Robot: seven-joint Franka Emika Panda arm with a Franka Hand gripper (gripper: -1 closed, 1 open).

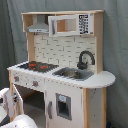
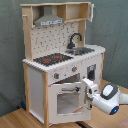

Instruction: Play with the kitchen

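One white robot arm's end effector [image 2: 89, 88] sits against the windowed oven door [image 2: 69, 100] of the large white and light-wood toy kitchen [image 2: 60, 65] standing on the wooden table [image 2: 15, 119], apparently swinging it; I cannot tell its fingers' spread
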